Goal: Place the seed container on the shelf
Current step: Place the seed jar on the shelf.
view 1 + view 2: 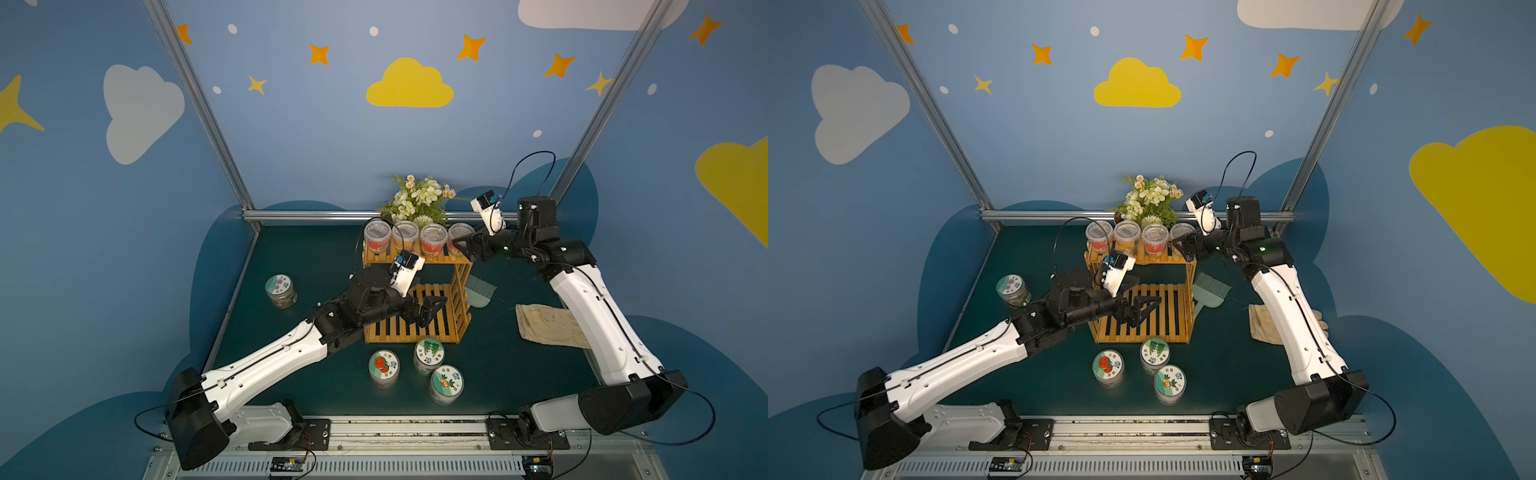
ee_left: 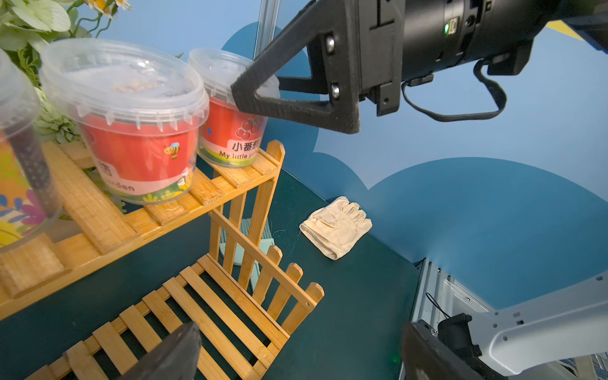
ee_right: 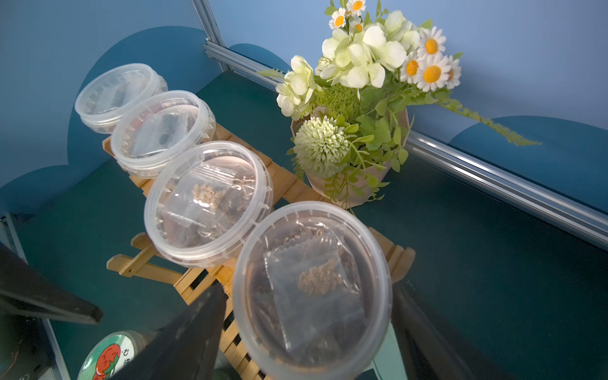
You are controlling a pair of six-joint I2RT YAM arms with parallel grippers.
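**Seed container** (image 3: 312,286): clear plastic tub with snap lid, red label and a seed packet inside. Stands upright at the right end of the upper tier of the shelf (image 1: 399,330), a two-tier rack of orange-yellow wooden slats. Closes a row with three like tubs (image 1: 405,237), close beside the nearest.

**Right gripper** (image 1: 1181,248): black, two-fingered. Straddles that tub with jaws parted. Shows a sliver of slats between one finger and the tub wall in the right wrist view. Contact on the other side not discernible.

**Left gripper** (image 1: 432,309): spread fully, empty. Hovers over the bare lower tier.

**Step in hand, by judgement:** release after placing, with the container seated and the task near done.

**Next move calls for:** wider jaws, then a straight withdrawal past the shelf's right end, clear of the lid rim, the neighbouring tub and the pot of white flowers (image 1: 419,199) near the rear edge of the dark green table (image 1: 519,374).

**Also present:** three picture-lidded jars (image 1: 429,353) on the table before the shelf's front edge.
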